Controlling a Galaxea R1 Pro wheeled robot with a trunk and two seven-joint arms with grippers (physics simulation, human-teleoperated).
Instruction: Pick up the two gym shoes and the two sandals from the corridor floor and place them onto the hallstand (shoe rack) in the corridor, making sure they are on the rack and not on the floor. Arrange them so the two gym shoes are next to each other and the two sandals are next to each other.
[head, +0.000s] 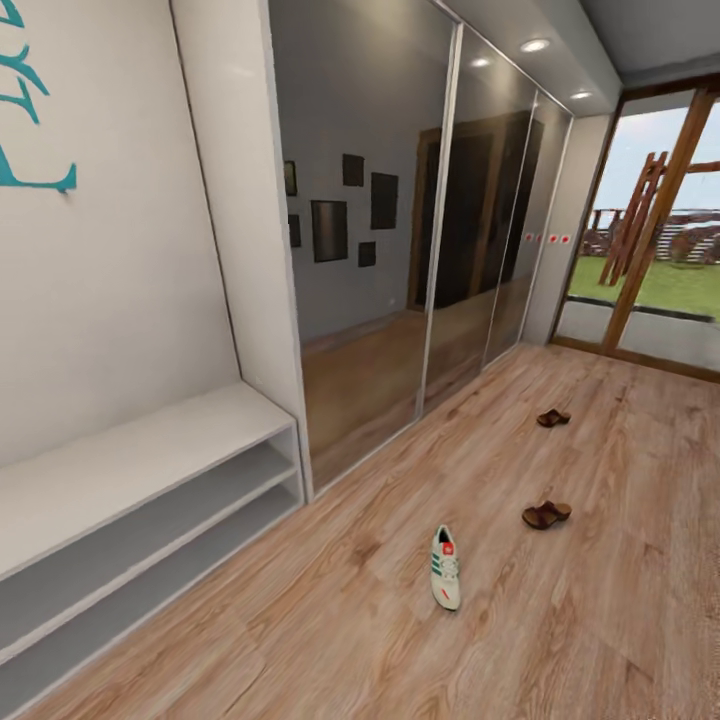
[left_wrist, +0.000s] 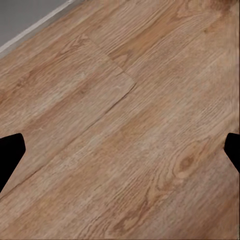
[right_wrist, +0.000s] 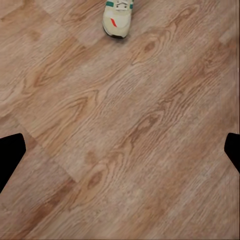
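Wood-plank corridor floor (head: 420, 620), one gym shoe (right_wrist: 118, 17) well beyond the spread fingertips of the right gripper (right_wrist: 120, 155), left gripper (left_wrist: 120, 155) equally spread, empty, presumably for approach.

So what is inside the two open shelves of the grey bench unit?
Both shelf levels of the bench unit look bare: grey boards, no shoes. The gym shoe and two sandals lie on the floor. The unit's left part is cut off.

One gym shoe (head: 446, 567) on corridor floor (head: 600, 620), upright; two sandals (head: 546, 514) (head: 553, 418) beyond it, well apart. White bench unit (head: 150, 470) at left w/ shelves bare, beside mirrored doors (head: 400, 250).
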